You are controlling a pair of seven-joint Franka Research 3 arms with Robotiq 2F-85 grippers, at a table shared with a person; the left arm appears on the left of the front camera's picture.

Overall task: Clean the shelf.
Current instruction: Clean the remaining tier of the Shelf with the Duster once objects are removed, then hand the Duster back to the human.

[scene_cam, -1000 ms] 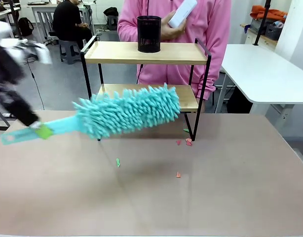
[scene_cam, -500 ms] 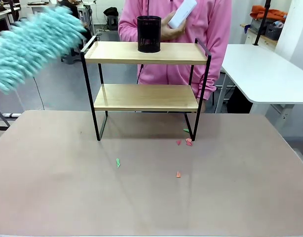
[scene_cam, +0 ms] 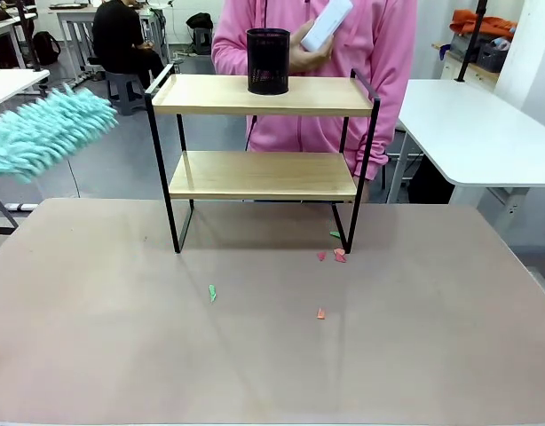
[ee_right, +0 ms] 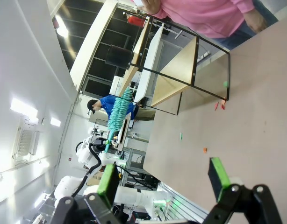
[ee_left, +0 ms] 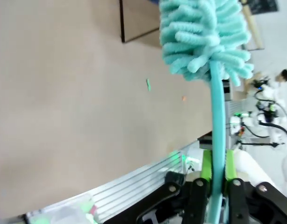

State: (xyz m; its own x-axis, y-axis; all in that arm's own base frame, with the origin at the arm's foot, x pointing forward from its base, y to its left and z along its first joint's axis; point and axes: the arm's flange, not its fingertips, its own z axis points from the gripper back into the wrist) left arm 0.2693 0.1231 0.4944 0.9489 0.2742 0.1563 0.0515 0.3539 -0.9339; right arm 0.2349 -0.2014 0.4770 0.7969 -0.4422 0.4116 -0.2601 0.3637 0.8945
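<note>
The shelf [scene_cam: 263, 174] stands at the far middle of the table, with a black mesh cup [scene_cam: 268, 60] on its top board. It also shows sideways in the right wrist view as the shelf [ee_right: 176, 77]. A teal fluffy duster [scene_cam: 43, 133] hangs in the air at the far left, away from the shelf. My left gripper [ee_left: 218, 179] is shut on the duster's handle [ee_left: 218, 121], its head [ee_left: 204, 37] pointing away. My right gripper [ee_right: 162, 179] is open and holds nothing, above the table.
Small red and green scraps [scene_cam: 335, 256] lie on the beige tabletop [scene_cam: 272, 355] in front of the shelf. A person in a pink top [scene_cam: 317, 53] stands behind the shelf holding a white object [scene_cam: 327, 24]. A white desk [scene_cam: 477, 133] stands at the right.
The duster swept off the lower board a second ago, swung up to the far left, and now sits a little lower at the left edge. The left arm has left the front view.
</note>
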